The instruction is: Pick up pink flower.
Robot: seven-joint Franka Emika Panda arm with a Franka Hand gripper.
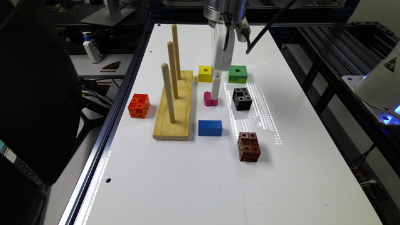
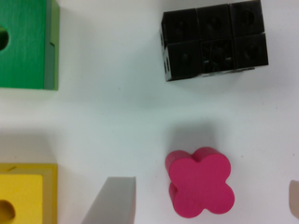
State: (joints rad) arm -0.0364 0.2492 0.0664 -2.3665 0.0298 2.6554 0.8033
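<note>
A white table (image 1: 281, 187) is carrying everything, its long edges running away from the exterior view's camera. A wooden base (image 1: 175, 106) with three upright pegs (image 1: 168, 92) is lying along the edge on the exterior view's left, and an orange cube (image 1: 138, 106) is sitting between it and that edge. The arm (image 1: 223, 37) is reaching down from the far end, its gripper (image 2: 201, 193) spreading wide: in the wrist view one finger (image 2: 114, 200) is standing on one side of the flower (image 2: 201, 186) and the tip of the other (image 2: 294, 198) on the opposite side, neither touching it, nothing held. The flower is resting flat on the table about midway between the long edges, in the far half, straddled by the fingers. A green block (image 1: 237, 74) and a yellow cube (image 1: 205, 73) are sitting beyond it toward the far end, one on each side of the gripper. A black cube (image 1: 242, 98) is lying beside the flower, toward the exterior view's right. A blue block (image 1: 210, 127) and a brown cube (image 1: 249, 146) are lying nearer the camera.
</note>
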